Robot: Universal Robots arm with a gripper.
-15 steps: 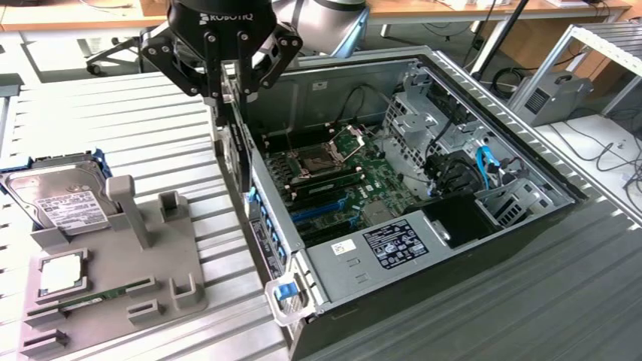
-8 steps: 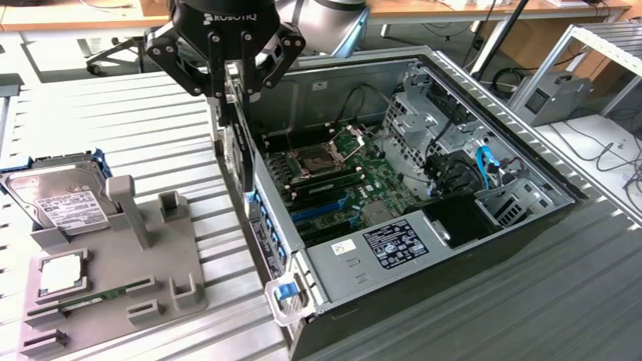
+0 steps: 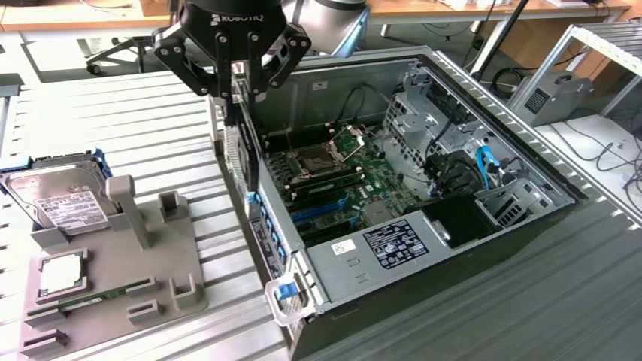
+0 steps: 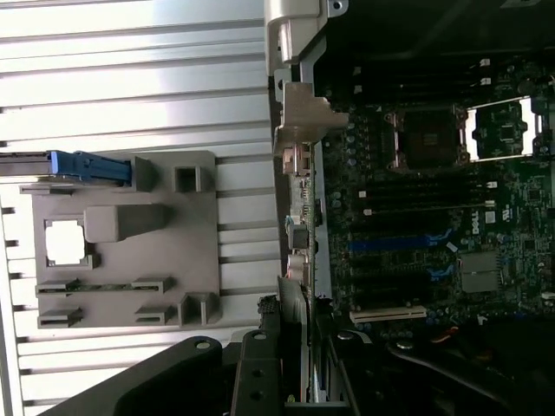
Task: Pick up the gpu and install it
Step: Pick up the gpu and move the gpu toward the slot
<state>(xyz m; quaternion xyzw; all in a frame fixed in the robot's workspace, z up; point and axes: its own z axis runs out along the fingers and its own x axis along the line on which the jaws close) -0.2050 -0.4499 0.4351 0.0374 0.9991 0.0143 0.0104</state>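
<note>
Two fingers [image 3: 263, 81] in the upper middle of the exterior frame pinch the graphics card [image 3: 237, 150]; we see it hanging upright at the open computer case's [image 3: 331, 263] edge on the exterior view's left, above the worktop [image 3: 120, 120].

Room light is bright and even. Glare whitens the ribbed table [image 4: 130, 52] in the wrist view; the case interior [image 4: 434, 35] lies shadowed.
</note>
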